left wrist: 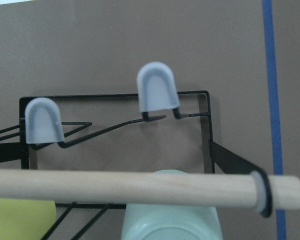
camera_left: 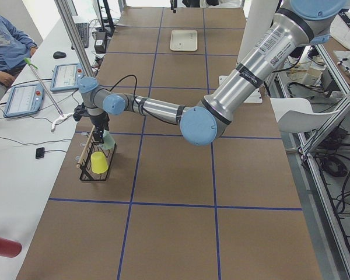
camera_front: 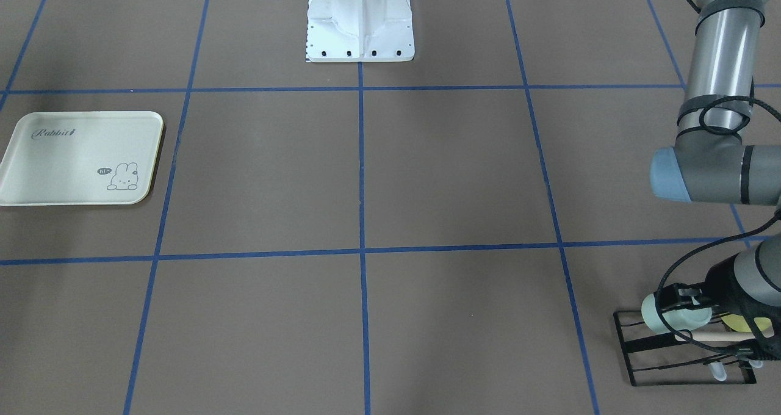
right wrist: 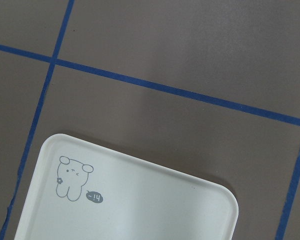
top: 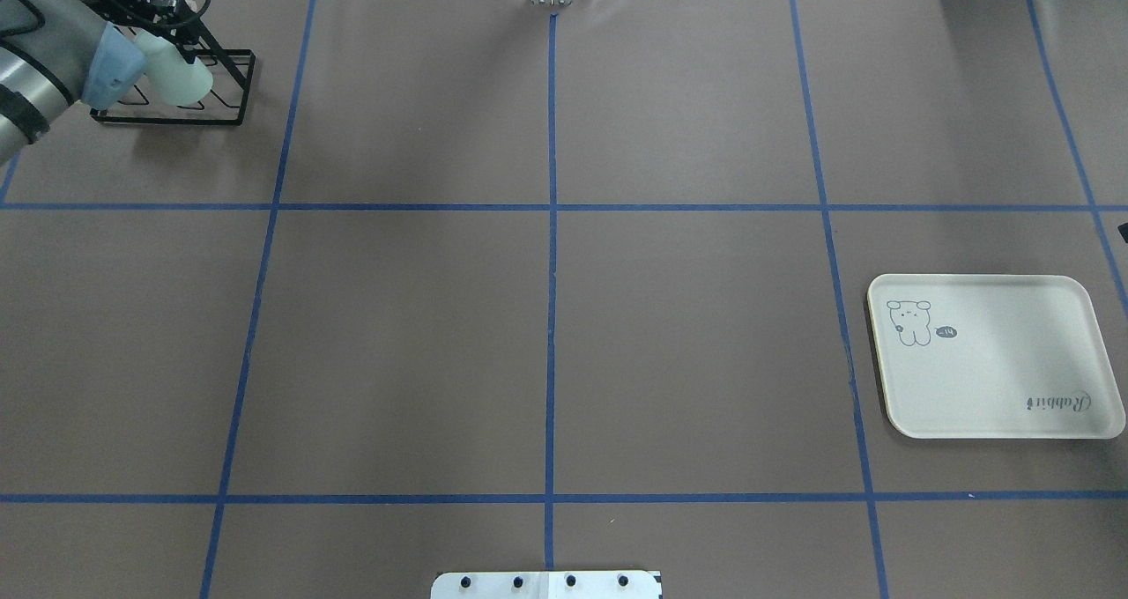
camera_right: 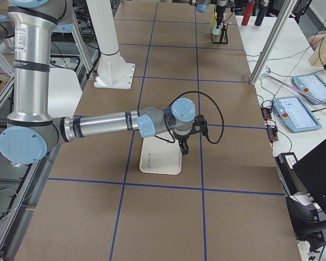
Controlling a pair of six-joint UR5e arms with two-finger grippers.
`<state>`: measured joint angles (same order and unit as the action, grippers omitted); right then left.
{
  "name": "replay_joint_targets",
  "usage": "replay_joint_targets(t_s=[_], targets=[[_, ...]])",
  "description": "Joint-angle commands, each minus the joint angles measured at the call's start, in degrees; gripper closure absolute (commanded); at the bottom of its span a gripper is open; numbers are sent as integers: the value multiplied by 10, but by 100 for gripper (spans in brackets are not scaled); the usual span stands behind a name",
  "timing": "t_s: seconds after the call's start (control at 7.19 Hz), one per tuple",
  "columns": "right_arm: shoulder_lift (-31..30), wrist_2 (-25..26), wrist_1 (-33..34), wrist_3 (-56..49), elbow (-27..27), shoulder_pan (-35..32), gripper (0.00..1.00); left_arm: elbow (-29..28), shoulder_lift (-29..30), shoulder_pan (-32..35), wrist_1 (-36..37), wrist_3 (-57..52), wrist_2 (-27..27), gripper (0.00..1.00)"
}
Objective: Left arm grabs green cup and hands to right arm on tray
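The green cup (camera_front: 662,316) sits upside down, tilted, on a peg of a black wire rack (camera_front: 634,342) at the table's far left corner. It also shows in the overhead view (top: 181,75) and at the bottom of the left wrist view (left wrist: 170,222). My left gripper (camera_front: 686,311) is at the cup with its fingers on either side; I cannot tell whether they press on it. The cream tray (top: 996,379) lies flat on the right side. My right gripper (camera_right: 183,148) hovers over the tray's edge (camera_right: 163,160); I cannot tell whether it is open or shut.
A yellow-green cup (camera_front: 741,324) sits in the same rack beside the green one. A wooden dowel (left wrist: 115,187) runs across the rack's top, and pale-blue capped pegs (left wrist: 157,92) stand behind it. The robot's white base (camera_front: 360,24) is at mid-table. An operator (camera_left: 6,46) sits at the side.
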<state>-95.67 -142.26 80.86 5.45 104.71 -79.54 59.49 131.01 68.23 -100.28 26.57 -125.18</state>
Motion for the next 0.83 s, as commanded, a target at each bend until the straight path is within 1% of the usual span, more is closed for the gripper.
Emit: replay_joint_targets(t_s=[0.0, 0.14, 0.28, 0.56, 0.7], targets=[[1, 0, 0, 0, -1, 1, 0, 3, 6, 0, 4, 3, -1, 83], [1, 1, 0, 0, -3, 2, 0, 4, 11, 3, 6, 3, -1, 100], [1, 1, 0, -1, -3, 3, 0, 21, 11, 23, 19, 2, -7, 100], [2, 2, 0, 0, -3, 10, 0, 117, 3, 34, 125, -6, -6, 100], [5, 3, 0, -1, -5, 10, 0, 156, -7, 35, 153, -6, -6, 100]])
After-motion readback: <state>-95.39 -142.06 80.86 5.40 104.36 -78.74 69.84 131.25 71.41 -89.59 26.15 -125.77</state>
